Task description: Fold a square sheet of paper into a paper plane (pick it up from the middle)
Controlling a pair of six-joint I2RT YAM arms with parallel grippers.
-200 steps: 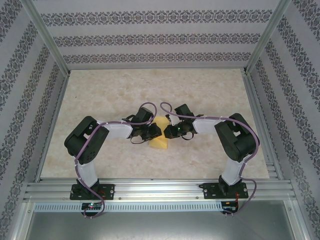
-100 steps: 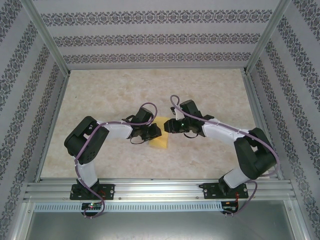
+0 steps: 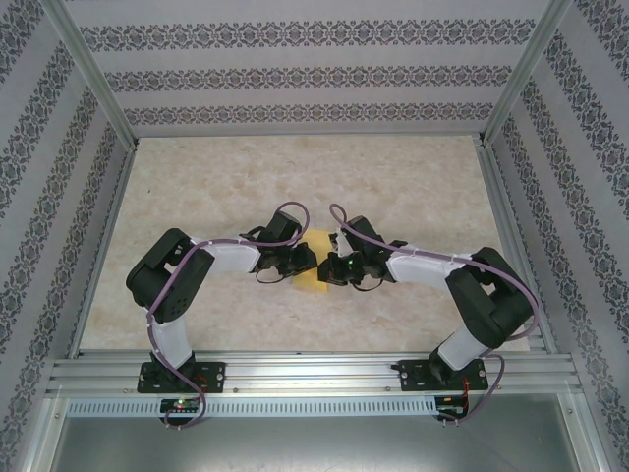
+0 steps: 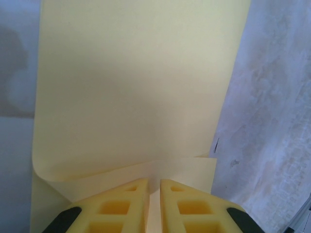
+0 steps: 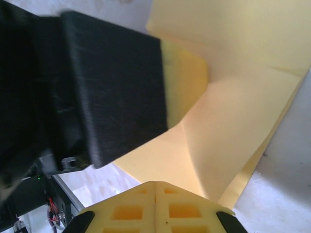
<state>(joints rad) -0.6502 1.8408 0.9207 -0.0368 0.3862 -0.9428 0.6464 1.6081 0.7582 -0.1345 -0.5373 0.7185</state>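
The square sheet of paper (image 3: 309, 278) is yellow, partly folded, and lies at the table's middle between the two grippers. In the left wrist view the sheet (image 4: 131, 87) stretches away flat, with a folded flap near the fingers. My left gripper (image 4: 154, 180) (image 3: 306, 260) is slightly open, its tips on the sheet, with a narrow slit between the pads. My right gripper (image 5: 155, 183) (image 3: 328, 267) is shut, pads pressed together, with its tips at the sheet's (image 5: 233, 111) creased near edge. Whether paper is pinched there I cannot tell. The left arm's black gripper body (image 5: 97, 87) looms at left.
The marble-patterned table top (image 3: 393, 177) has free room behind and to both sides of the arms. Aluminium rails (image 3: 295, 369) run along the near edge, and patterned walls (image 3: 295, 79) close in the back and sides.
The right arm rose a little and shifted toward the sheet's near edge with its jaws shut. The left arm has stayed put on the sheet.
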